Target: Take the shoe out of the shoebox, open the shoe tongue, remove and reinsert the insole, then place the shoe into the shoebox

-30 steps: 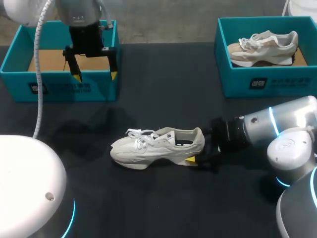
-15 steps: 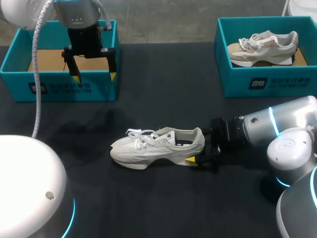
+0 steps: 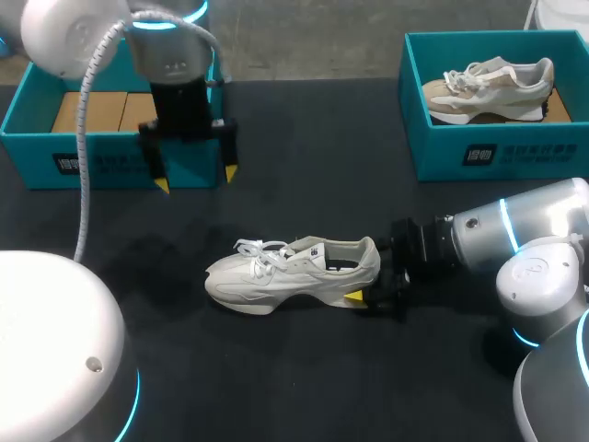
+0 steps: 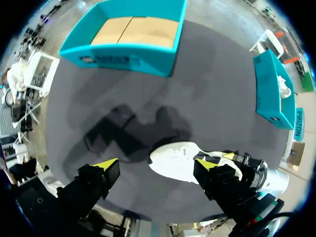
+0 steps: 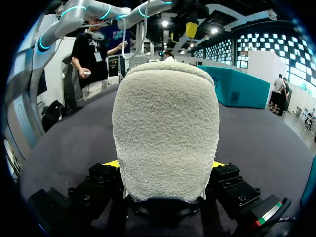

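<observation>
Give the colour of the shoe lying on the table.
Off-white; the shoe shows best in the head view.

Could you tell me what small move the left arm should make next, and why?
Probably bring the left hand down over the tongue of the shoe. The shoe already lies on the table, the right hand grips its heel, and the left hand hovers open near the empty shoebox.

Left gripper [image 3: 196,180] spread; right gripper [image 5: 164,164] clamped
</observation>
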